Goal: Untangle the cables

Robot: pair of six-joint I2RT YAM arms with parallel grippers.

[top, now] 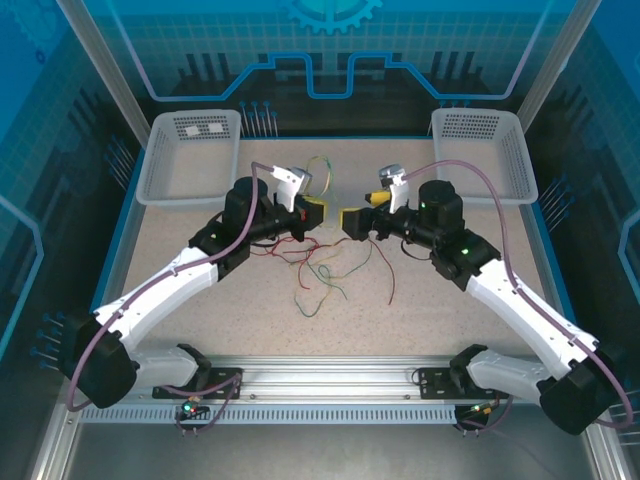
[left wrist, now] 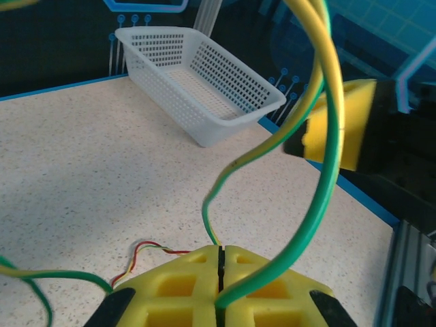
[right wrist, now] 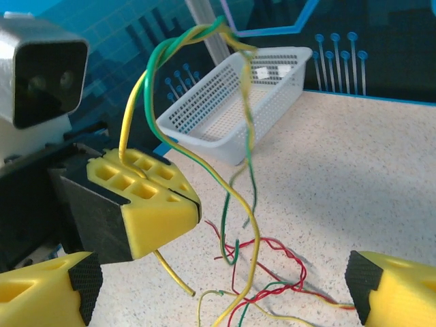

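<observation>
On the speckled beige surface (top: 450, 310) the cables (top: 320, 268) lie tangled at the centre. Green and yellow strands rise to the left claw (left wrist: 219, 286), which is pinching them. The right claw (right wrist: 218, 293) is spread just beside it. White baskets (top: 190, 165) stand at the far corners.

I see a speckled beige table (top: 440, 310) edged in blue, with a white mesh basket (top: 190, 185) in its far left corner and a second basket (top: 500, 192) in the far right. Blue panels (top: 420, 40) printed with a circuit pattern close it in on three sides, framed by slanting aluminium posts (top: 100, 60). A slotted aluminium rail (top: 330, 375) runs along the near edge, and the light on my feeds is bright and even.
</observation>
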